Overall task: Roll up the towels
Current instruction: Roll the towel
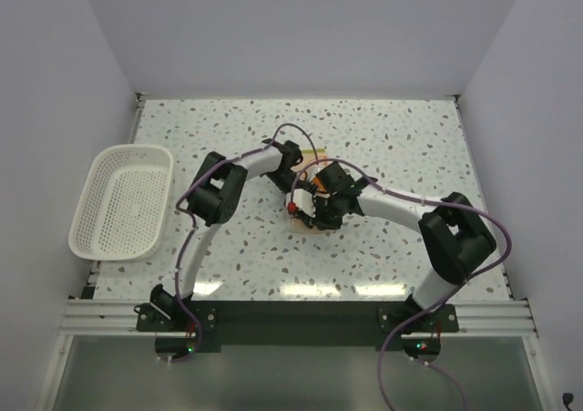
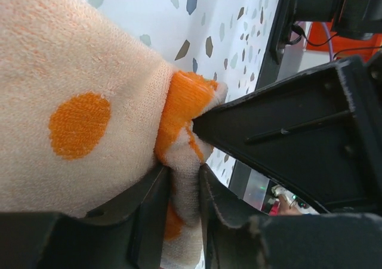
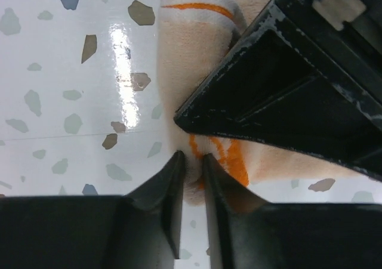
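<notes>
The towel (image 1: 310, 167) is a cream and orange cloth at the table's middle, mostly hidden under both grippers in the top view. In the left wrist view the towel (image 2: 77, 96) fills the left side, cream with an orange dot, and my left gripper (image 2: 185, 179) is opening around a pinched orange-edged fold of it. In the right wrist view the towel (image 3: 197, 60) lies on the table and my right gripper (image 3: 192, 164) is closing on its near edge. The two grippers (image 1: 314, 197) meet close together over the cloth.
A white mesh basket (image 1: 123, 201) stands at the table's left side. The speckled tabletop (image 1: 410, 147) stretches around the cloth, with white walls behind and at both sides. The other arm's black gripper body (image 3: 298, 84) crowds each wrist view.
</notes>
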{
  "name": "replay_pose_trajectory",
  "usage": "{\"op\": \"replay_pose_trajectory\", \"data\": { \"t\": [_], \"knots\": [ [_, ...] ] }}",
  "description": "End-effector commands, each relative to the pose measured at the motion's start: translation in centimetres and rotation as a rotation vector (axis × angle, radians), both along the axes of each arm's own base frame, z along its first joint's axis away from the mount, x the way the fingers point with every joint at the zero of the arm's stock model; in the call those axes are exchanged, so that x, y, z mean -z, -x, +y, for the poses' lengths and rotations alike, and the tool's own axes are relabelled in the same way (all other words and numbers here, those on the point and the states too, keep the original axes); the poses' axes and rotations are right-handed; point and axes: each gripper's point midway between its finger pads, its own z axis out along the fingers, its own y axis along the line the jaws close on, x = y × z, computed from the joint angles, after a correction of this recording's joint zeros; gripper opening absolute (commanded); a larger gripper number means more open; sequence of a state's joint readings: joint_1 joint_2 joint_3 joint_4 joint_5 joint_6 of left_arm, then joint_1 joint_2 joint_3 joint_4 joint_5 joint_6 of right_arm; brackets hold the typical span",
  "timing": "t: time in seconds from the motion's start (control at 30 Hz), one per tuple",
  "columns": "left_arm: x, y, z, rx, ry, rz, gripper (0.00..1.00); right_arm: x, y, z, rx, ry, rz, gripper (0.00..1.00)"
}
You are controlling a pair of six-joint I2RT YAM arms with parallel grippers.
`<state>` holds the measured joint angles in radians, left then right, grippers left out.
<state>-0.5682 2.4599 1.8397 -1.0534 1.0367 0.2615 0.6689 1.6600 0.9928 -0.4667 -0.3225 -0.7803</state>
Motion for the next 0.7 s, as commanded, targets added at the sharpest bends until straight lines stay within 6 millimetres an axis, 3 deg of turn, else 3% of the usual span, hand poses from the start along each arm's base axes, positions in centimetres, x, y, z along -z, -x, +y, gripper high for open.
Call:
{"op": "replay_pose_trajectory", "data": {
  "t": [0.0,0.1,0.17,0.2,0.23,0.27,0.47,0.67],
  "knots": [
    [9.4,-0.9,4.7,0.061,-0.284,-0.168,0.35,1.7,0.3,-0.3,-0.031,0.048,0.033,0.12],
    [8.6,-1.9,5.6,0.007,-0.300,-0.214,0.43,2.0,0.9,-0.5,-0.040,0.061,0.087,0.00],
    [7.0,-1.8,6.3,-0.040,-0.280,-0.213,0.47,1.7,1.3,-0.5,-0.034,0.048,0.140,0.00],
    [6.4,-2.8,6.8,-0.086,-0.245,-0.225,0.57,1.6,1.3,-0.4,-0.030,0.043,0.158,0.00],
    [4.8,-2.5,7.0,-0.122,-0.200,-0.203,0.60,1.2,1.1,-0.2,-0.019,0.017,0.183,0.00],
    [4.2,-3.3,7.9,-0.166,-0.176,-0.202,0.72,1.1,1.3,-0.4,-0.008,0.017,0.213,0.00],
    [-0.8,-4.9,10.4,-0.287,0.004,-0.251,0.76,0.0,1.2,-0.3,0.027,-0.028,0.317,0.00],
    [-7.1,-8.3,13.9,-0.449,0.139,-0.463,0.72,-0.7,1.5,0.0,0.028,-0.018,0.402,0.00]
  ]
}}
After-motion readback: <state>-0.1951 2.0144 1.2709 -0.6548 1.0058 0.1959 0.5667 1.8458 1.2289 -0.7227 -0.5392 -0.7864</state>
